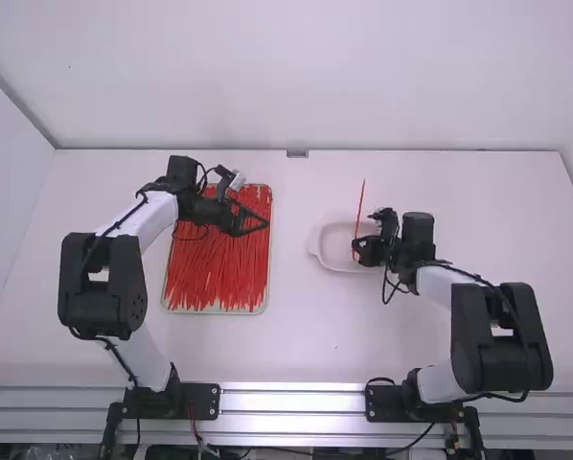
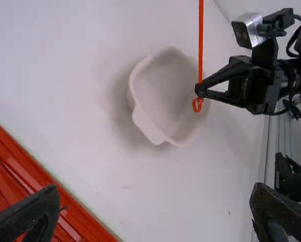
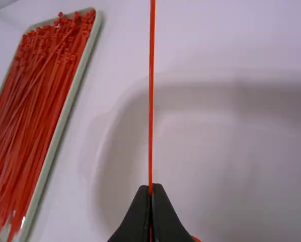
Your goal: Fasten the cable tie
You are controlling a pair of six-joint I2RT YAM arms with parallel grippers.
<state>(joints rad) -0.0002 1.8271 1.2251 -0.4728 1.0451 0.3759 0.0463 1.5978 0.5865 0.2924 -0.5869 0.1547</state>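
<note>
Step in hand: putting the fastened cable tie (image 3: pixel 151 101) into the white bin. The right end effector (image 3: pixel 151 194) is closed tight on the tie near its head end. It holds the tie above the white bin (image 2: pixel 150 126), which stands on the counter (image 1: pixel 459 192).

The left end effector (image 1: pixel 248 220) is spread wide and holds nothing. It hangs over the tray (image 3: pixel 55 141) of spare ties (image 1: pixel 215 264), well apart from the held tie.

Condition of the tie:
- Thin, red-orange, one straight strip running away from the right end effector's fingertips.
- The free tail is unsupported and touches nothing.
- A small looped end shows just beyond the fingers in the left wrist view. It is the small loop of the fastened tie.
- A small loop is formed; the tie is judged fastened.

Next move, as a judgement: the right end effector must open and let the tie drop into the white bin.
</note>
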